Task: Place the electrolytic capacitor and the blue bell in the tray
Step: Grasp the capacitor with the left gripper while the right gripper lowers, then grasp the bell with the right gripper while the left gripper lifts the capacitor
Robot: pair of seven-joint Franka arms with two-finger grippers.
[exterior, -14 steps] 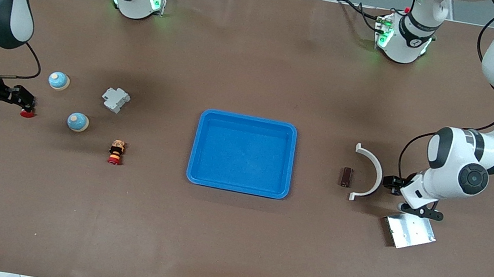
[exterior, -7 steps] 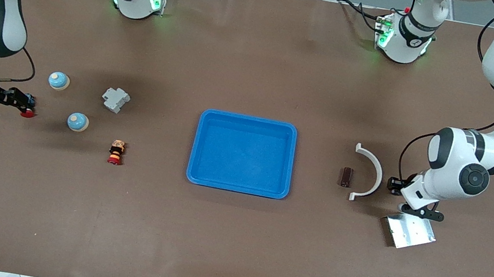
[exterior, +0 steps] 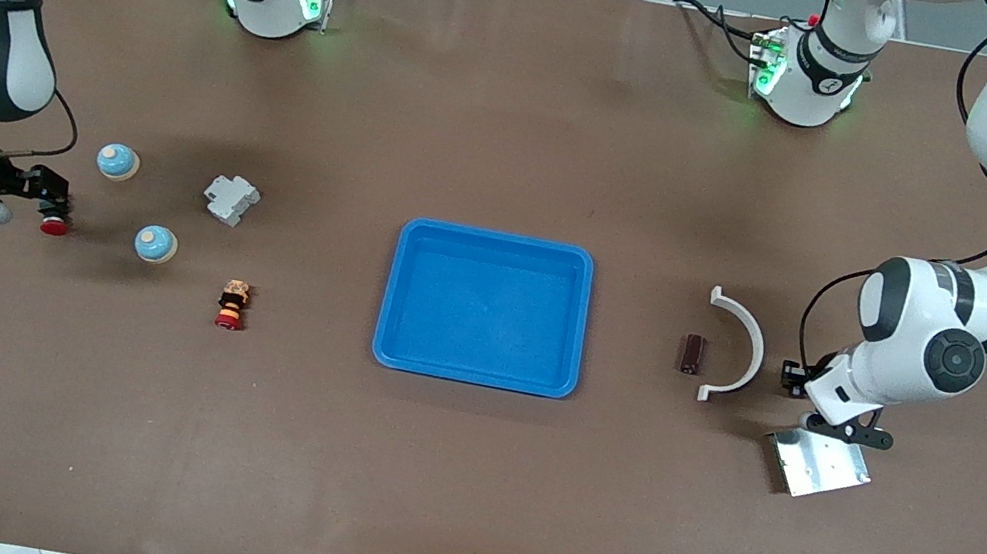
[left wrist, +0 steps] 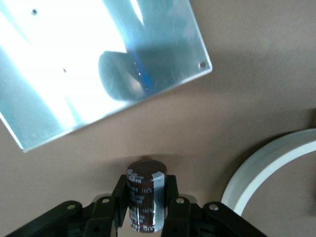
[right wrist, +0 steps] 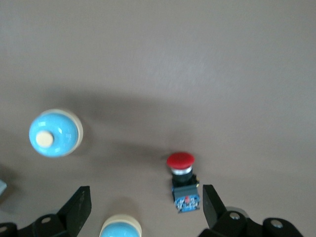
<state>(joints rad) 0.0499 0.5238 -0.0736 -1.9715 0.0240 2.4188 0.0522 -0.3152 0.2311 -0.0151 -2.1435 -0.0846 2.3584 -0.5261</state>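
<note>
My left gripper (exterior: 789, 374) (left wrist: 146, 186) is shut on a dark brown electrolytic capacitor (left wrist: 143, 207), low between the white arc and the silver plate; the arm hides that capacitor in the front view. Another brown capacitor (exterior: 691, 353) lies between the arc and the blue tray (exterior: 474, 370) at the table's middle. Two blue bells (exterior: 117, 161) (exterior: 155, 244) sit toward the right arm's end. My right gripper (exterior: 49, 204) (right wrist: 145, 197) hangs open over the table beside them. One bell (right wrist: 121, 229) and a red push-button (right wrist: 181, 177) show in its gap.
A white curved piece (exterior: 753, 330) and a flat silver plate (exterior: 818, 464) lie by the left gripper. A grey block (exterior: 231, 198) and a small stacked red and orange part (exterior: 232, 304) sit between the bells and the tray.
My left gripper has shut on the capacitor and its arm has shifted slightly toward its own end. The right arm has swayed a little while its gripper stays open but has come down and shifted.
</note>
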